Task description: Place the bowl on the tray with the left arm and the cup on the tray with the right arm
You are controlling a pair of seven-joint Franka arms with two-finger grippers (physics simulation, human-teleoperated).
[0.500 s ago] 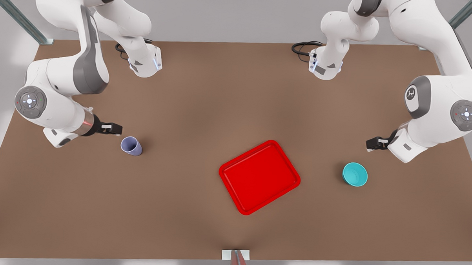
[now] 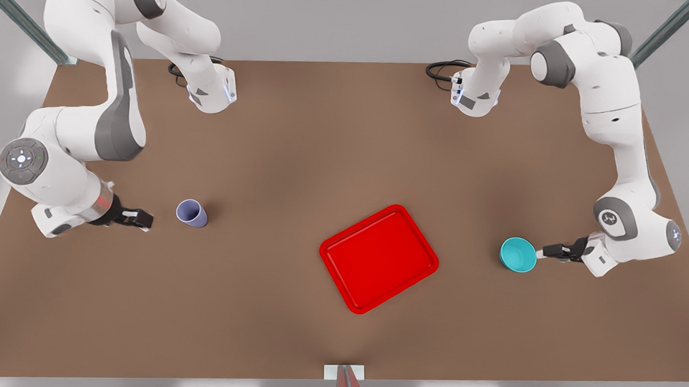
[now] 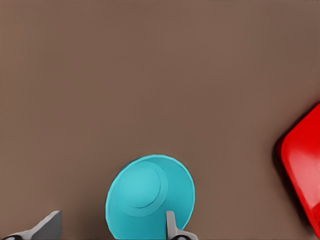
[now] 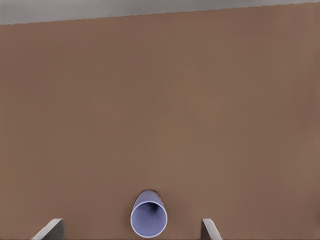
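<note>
tray [image 3: 302, 170] cropped; bowl [image 3: 145, 200] rim cropped

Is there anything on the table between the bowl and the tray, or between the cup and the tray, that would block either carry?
Nothing visible does. Bare brown table lies between the bowl and the tray, and between the cup and the tray. The left gripper, open, is at the bowl's rim; the right gripper, open, faces the cup.
</note>
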